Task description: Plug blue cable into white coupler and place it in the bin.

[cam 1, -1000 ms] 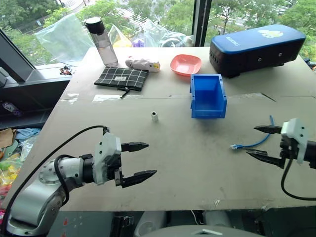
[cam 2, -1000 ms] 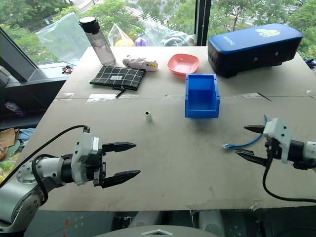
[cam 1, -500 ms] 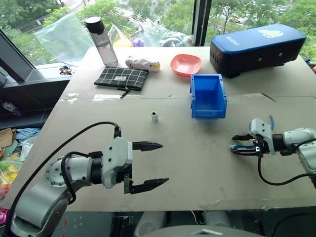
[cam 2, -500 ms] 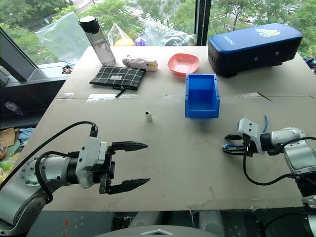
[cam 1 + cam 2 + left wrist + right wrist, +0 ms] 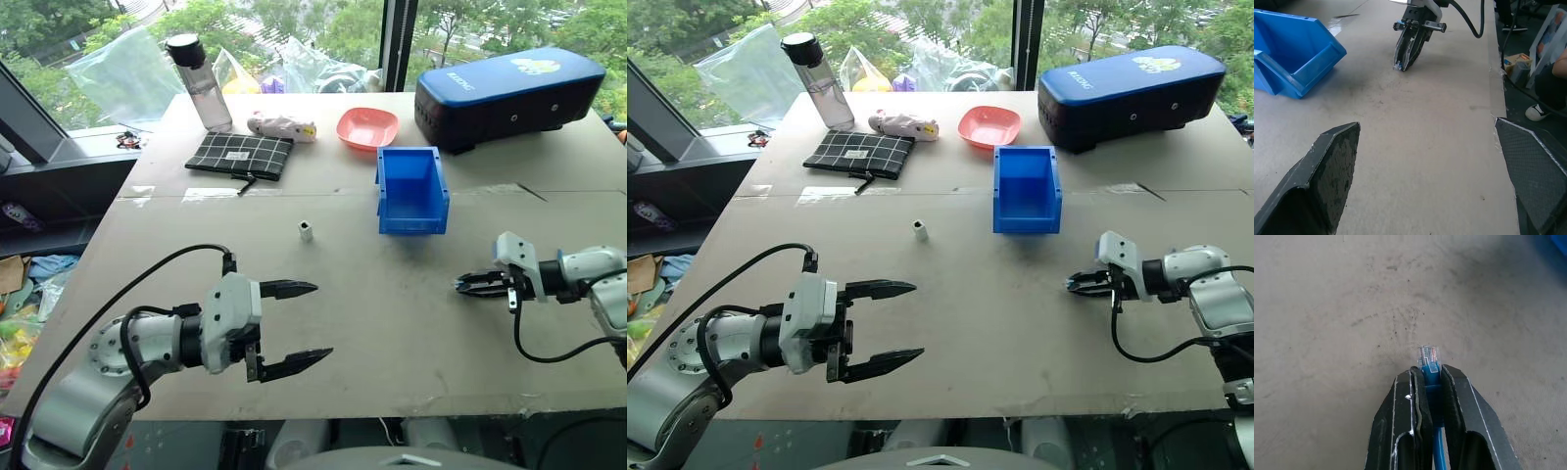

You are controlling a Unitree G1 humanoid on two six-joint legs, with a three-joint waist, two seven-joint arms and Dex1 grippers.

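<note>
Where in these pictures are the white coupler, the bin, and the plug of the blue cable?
white coupler [image 5: 307,230], left eye view, its side face.
bin [image 5: 412,215], left eye view, its front lip.
blue cable [image 5: 1429,356], right wrist view, its clear plug past the right claw's tips.

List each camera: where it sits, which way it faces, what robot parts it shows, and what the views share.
Left eye and right eye views: on the head, facing forward and down over the table; show both arms, the open left gripper and the right gripper.
Left wrist view: looks past its own spread fingers toward the bin and the right gripper.
Right wrist view: looks along its shut fingers at the blue cable plug.
Shared: right gripper clamping the cable.
</note>
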